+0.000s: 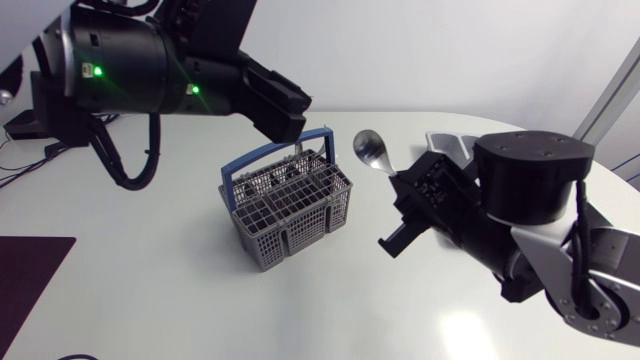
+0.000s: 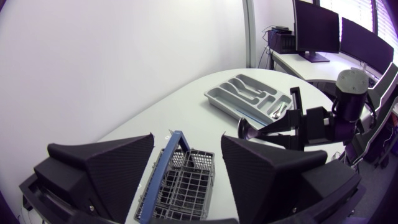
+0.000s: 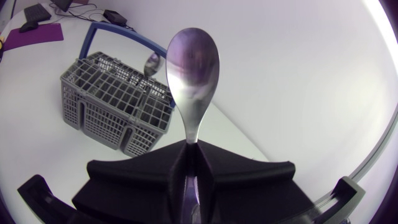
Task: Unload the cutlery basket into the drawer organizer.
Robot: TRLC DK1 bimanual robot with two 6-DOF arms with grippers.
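Clamping the spoon point(image 3: 193, 68) by its thin handle, the right gripper point(image 3: 193, 149) may let it swivel and fall short of the drawer organizer point(image 2: 252, 94).

No text, label, number or sign is legible on anything here.

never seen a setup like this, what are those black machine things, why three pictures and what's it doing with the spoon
These are two robot arms at a white table, each ending in a black two-fingered gripper. The head view looks down from above; the other two come from a camera on each arm's wrist. On the table stand a grey cutlery basket with a blue handle and, farther off, a grey drawer organizer. The right gripper is shut on a spoon. The left gripper hovers open above the basket, where another utensil stands.
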